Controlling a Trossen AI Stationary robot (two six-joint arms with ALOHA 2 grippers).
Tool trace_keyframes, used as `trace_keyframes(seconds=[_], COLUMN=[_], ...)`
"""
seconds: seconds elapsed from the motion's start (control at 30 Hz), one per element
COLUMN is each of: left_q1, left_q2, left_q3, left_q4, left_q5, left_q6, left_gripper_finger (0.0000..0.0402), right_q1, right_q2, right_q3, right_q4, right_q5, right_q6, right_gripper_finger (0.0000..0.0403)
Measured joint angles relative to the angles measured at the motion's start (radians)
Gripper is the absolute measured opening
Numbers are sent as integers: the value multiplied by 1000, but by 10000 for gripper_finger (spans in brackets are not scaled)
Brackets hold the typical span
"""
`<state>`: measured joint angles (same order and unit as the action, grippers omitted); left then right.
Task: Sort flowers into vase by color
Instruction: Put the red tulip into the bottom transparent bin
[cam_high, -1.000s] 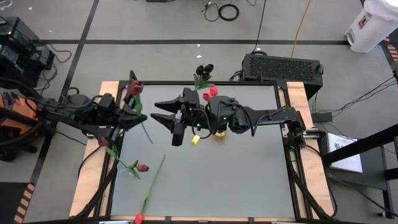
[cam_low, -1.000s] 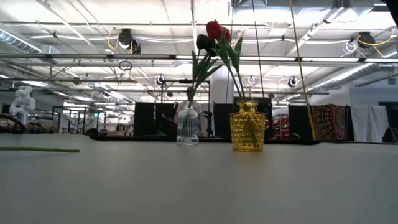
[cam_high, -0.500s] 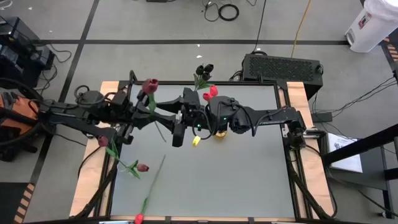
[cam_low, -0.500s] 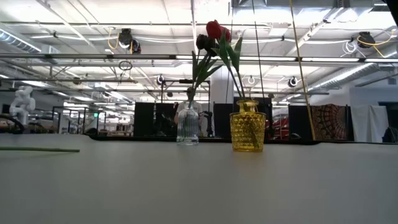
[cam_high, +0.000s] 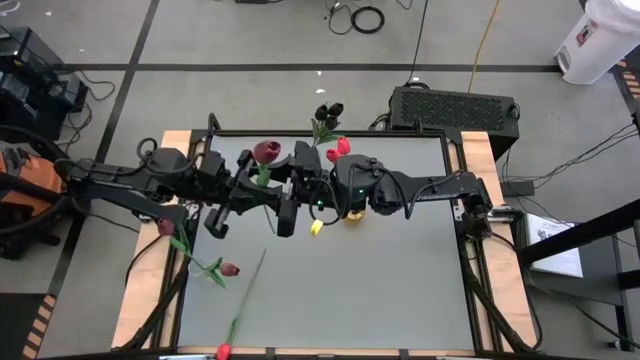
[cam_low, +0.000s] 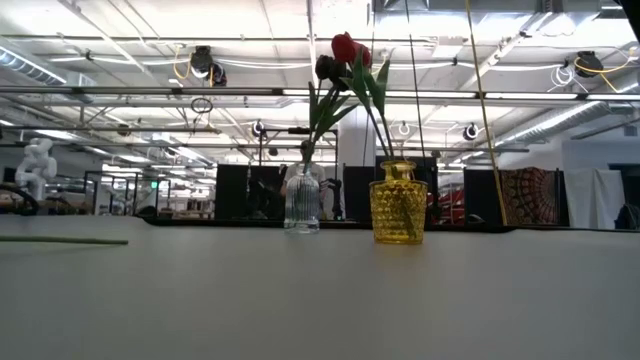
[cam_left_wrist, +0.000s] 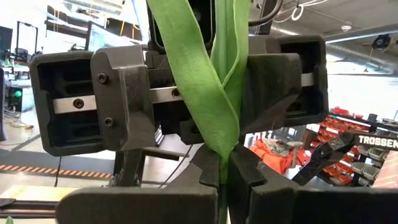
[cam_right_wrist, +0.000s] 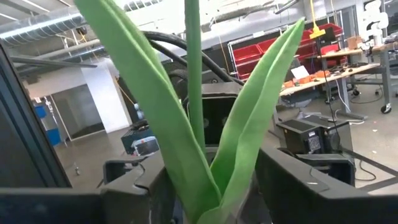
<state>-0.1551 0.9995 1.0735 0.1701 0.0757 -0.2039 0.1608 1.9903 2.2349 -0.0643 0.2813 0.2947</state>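
We have the left pincer (cam_high: 262, 190) clamped tight on a tulip (cam_high: 266, 152), low on its stem; maroon head up, leaves rising between the jaws in the left wrist view. Position: desk (cam_high: 400, 290) centre-left, approx. 10 o'clock from desk centre, nose to nose with the right pincer (cam_high: 285, 195). Right pincer jaws stand wide, stem and leaves (cam_right_wrist: 205, 124) running up between them, no contact we can confirm. We judge this a handover.

Procedure:
1. Hold the left arm static.
2. Close the right on bare stem, not leaf.
3. Release the left only once the grip is firm.

Yellow vase (cam_low: 398, 203) and clear vase (cam_low: 302, 200) sit at 12 o'clock. Loose flowers (cam_high: 215, 268) lie at 8 o'clock.
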Motion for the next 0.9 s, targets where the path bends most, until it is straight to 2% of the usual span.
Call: trace_keyframes(seconds=[0.17, 0.6, 0.9], left_q1=[0, 0, 0], left_q2=[-12, -32, -32], left_q3=[0, 1, 1], left_q4=[-1, -46, -50], left_q5=[0, -9, -5], left_q6=[0, 0, 0], left_gripper_finger=[6, 6, 6], right_q1=[0, -2, -3], right_q2=[0, -40, -40], right_q3=[0, 0, 0], right_q4=[0, -82, -86], right_q5=[0, -6, -5], right_q6=[0, -37, -53], right_gripper_finger=[167, 12, 3])
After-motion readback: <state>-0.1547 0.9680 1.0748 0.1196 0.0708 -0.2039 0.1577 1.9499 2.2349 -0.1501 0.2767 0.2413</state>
